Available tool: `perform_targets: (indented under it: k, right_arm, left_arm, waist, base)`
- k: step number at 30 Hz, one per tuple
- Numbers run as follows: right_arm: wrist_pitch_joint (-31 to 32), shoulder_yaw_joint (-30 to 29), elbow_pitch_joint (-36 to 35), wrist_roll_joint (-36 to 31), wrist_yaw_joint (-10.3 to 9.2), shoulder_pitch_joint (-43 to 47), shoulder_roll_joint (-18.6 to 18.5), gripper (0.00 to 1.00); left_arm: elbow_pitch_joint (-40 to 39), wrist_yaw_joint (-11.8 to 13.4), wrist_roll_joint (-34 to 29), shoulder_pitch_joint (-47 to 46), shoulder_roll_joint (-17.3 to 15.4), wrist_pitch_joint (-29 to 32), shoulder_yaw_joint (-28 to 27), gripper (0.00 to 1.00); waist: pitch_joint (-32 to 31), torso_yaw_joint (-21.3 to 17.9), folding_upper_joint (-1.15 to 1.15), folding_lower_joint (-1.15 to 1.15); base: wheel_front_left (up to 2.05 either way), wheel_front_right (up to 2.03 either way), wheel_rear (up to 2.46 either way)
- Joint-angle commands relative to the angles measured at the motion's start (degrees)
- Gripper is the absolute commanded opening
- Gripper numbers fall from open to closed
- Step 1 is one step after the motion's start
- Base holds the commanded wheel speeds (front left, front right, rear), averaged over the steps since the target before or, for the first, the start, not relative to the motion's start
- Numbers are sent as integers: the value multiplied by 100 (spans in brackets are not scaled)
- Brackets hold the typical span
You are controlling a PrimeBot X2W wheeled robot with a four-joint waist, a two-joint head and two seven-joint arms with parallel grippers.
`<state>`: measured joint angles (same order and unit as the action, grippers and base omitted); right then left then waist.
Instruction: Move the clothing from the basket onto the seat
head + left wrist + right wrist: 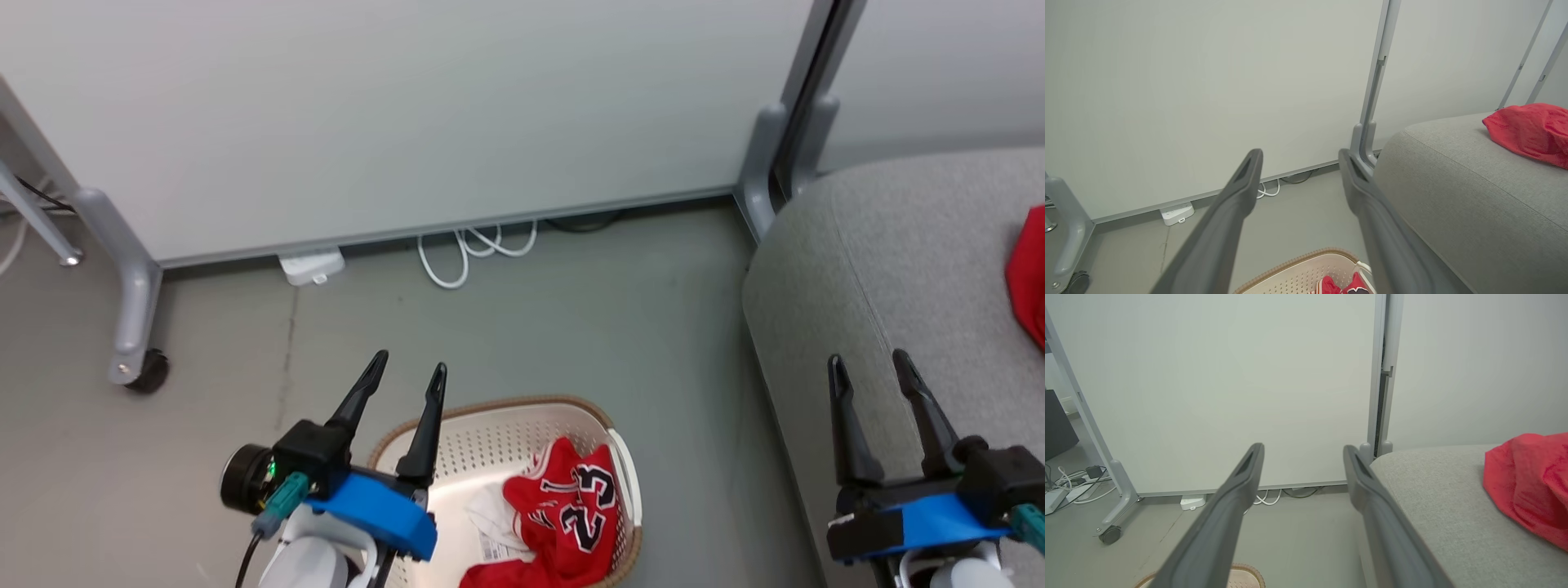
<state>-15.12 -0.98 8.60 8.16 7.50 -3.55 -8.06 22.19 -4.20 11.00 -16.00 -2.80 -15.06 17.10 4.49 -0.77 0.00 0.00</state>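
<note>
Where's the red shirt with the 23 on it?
In the head view the jersey lies inside the basket at bottom centre, just right of the left tool.

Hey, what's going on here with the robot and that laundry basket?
The robot is partway through moving red clothing from the laundry basket to the grey seat. A plain red garment already lies on the seat, while the red 23 jersey is in the basket. The left gripper and right gripper are both open and empty.

Left end effector (410,362), right end effector (867,357): fingers apart.
</note>
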Motion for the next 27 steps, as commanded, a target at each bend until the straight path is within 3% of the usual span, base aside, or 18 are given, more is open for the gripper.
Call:
perform_targets:
  k: [1,18,27]
  right_arm:
    - [-4,-8,-25,26,-2,-117,-46,100]
    - [-4,74,-252,217,-2,-1304,-83,100]
    - [-5,181,-352,257,-2,-1781,-40,100]
  left_arm:
    - [82,-10,70,-126,-21,-17,42,100]
    - [3083,-276,393,-2286,-26,91,1657,100]
    - [3893,-321,722,-2884,-24,462,2385,100]
  waist:
    - [310,-225,0,0]
    - [2178,-1129,0,0]
    - [2996,-1364,0,0]
  base:
    - [0,0,0]
    - [0,0,0]
    - [0,0,0]
